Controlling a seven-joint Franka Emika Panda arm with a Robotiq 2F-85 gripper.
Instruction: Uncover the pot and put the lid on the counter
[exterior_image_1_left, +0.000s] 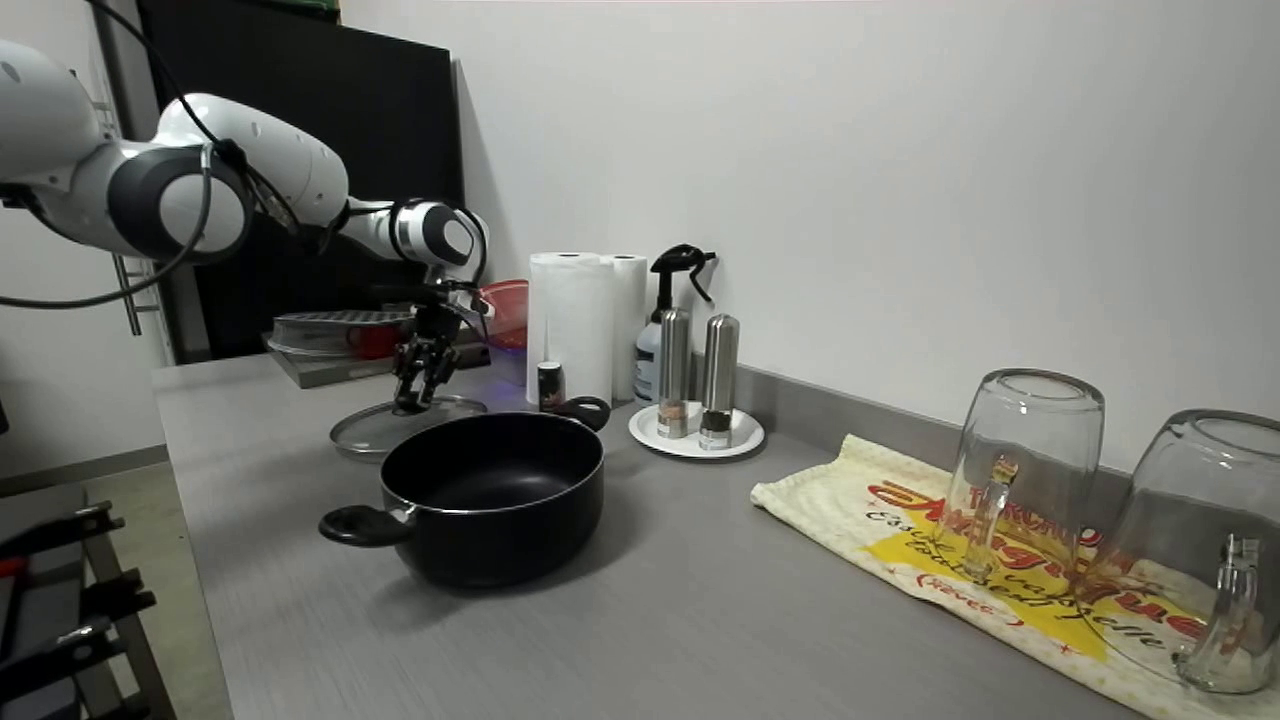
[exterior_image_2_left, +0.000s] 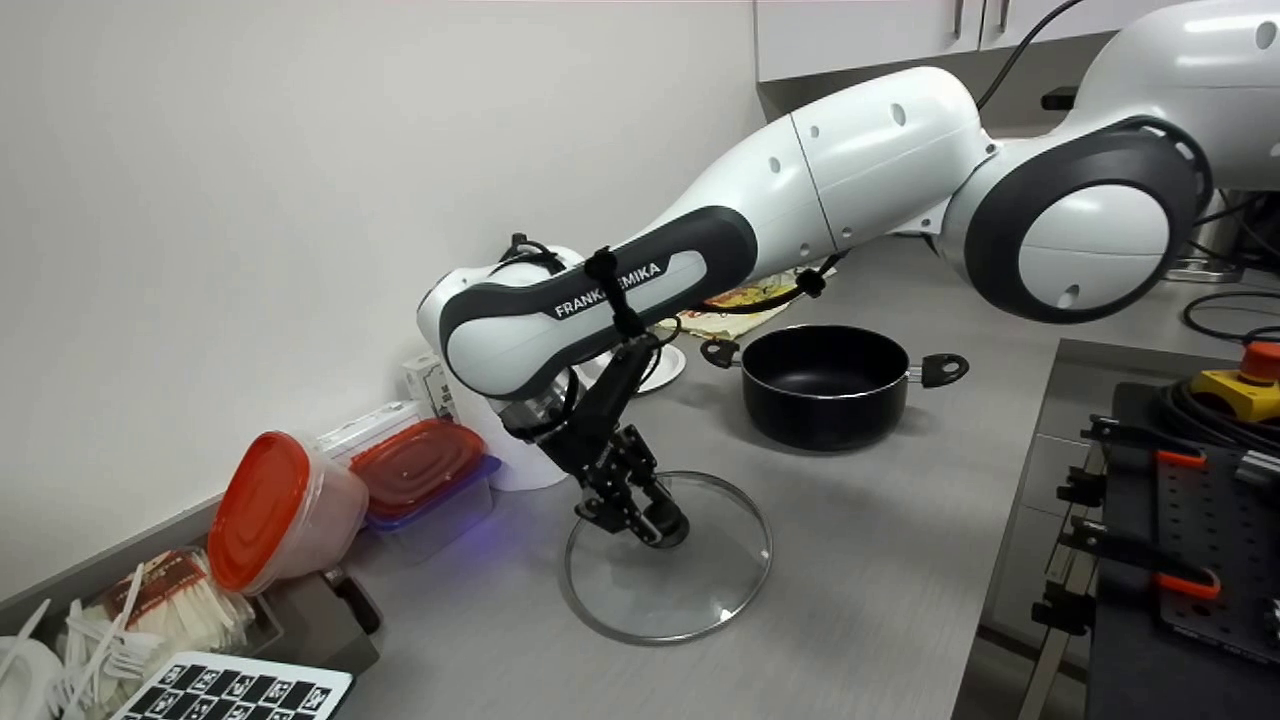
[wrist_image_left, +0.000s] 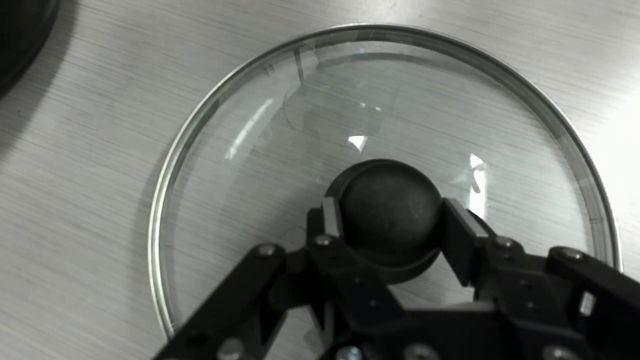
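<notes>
The black pot (exterior_image_1_left: 500, 545) stands uncovered on the grey counter (exterior_image_1_left: 720, 610), dark inside, with its two side handles showing; it also shows in an exterior view (exterior_image_2_left: 822, 415). A dark edge of the pot (wrist_image_left: 20, 40) is at the top left of the wrist view. The glass lid (exterior_image_2_left: 690, 600) with its metal rim is beside the pot, flat on or just above the counter; it also shows in the wrist view (wrist_image_left: 270, 160). My gripper (wrist_image_left: 387, 215) has its fingers closed on both sides of the lid's black knob, which it partly hides.
Paper towel rolls (exterior_image_1_left: 570, 325), a spray bottle (exterior_image_1_left: 650, 350) and a white tray (exterior_image_1_left: 745, 440) with two metal mills stand along the wall. Upturned glasses (exterior_image_1_left: 1035, 440) stand on a patterned cloth (exterior_image_1_left: 830, 490). Plastic containers (exterior_image_2_left: 290, 510) line the wall near the lid.
</notes>
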